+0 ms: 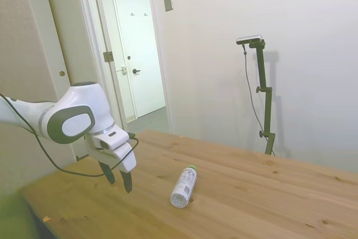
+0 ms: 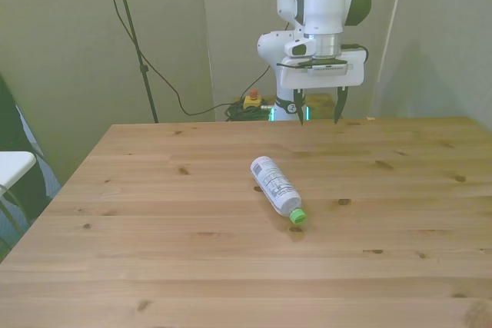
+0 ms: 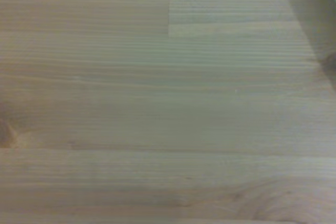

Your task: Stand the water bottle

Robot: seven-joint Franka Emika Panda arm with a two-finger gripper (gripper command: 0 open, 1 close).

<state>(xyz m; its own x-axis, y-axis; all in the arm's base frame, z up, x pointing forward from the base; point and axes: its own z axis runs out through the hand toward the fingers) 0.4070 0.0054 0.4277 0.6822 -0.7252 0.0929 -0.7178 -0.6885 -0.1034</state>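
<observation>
**Bottle still down, grasp not yet begun**

Your small clear plastic water bottle with the green screw cap and white printed label [image 2: 276, 189] lies on its side near the middle of the wooden plank table [image 2: 154, 228], cap pointing toward the front view's lower right. The white arm's two-finger gripper [image 2: 317, 114] hangs above the far part of the table, well apart from the bottle, its dark fingers spread wide and holding nothing. The wrist view shows you only bare planks. Judging by this, nothing is done: reaching, gripping, tipping upright and releasing all remain
</observation>
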